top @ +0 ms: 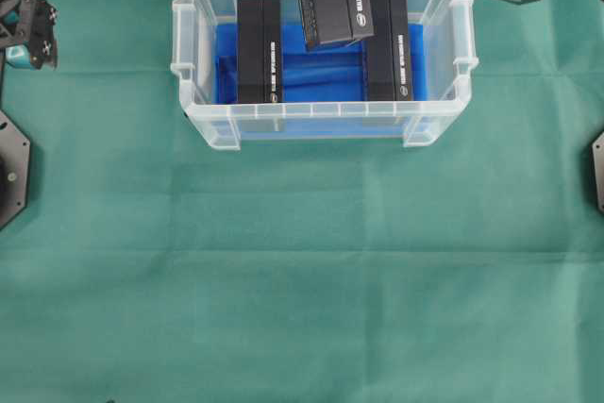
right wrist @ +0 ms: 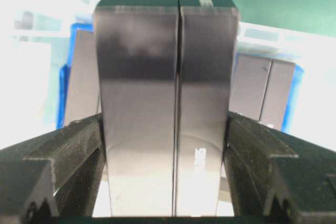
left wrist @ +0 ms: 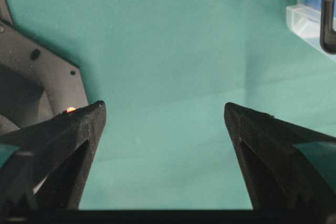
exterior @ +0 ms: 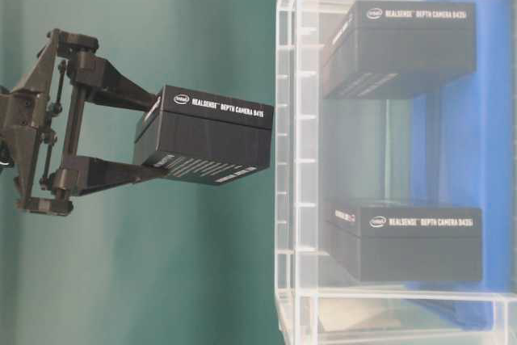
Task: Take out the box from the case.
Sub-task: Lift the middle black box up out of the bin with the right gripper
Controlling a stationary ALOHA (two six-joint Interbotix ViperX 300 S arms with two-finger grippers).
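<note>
A bench draped in green cloth (top: 302, 271) carries the case, a large clear plastic rectangular tub with a rimmed edge and a blue lining (top: 191, 112), which sits toward the far side, a little right of middle in the overhead view.

Inside it two black rectangular cardboard boxes stand on the blue lining, one at the left (top: 258, 50) and one at the right (top: 388, 44), well apart with a bare blue strip between them. Through the clear wall in the table-level view their white print reads "REALSENSE DEPTH CAMERA D435i", beside a small oval logo too small to read.

A third black rectangular box (exterior: 206, 145) is lifted clear above the rim of the case, over the gap between the other two and slightly tilted. Its label reads "REALSENSE DEPTH CAMERA D415", with finer lines of print on the lower face that I can't make out.

The right claw (right wrist: 167, 145) pinches this box across its width, one black finger pressed on each side.

The left claw (left wrist: 164, 116) hangs over bare cloth, well away at the left of the case, its fingers spread wide with nothing between them.
</note>
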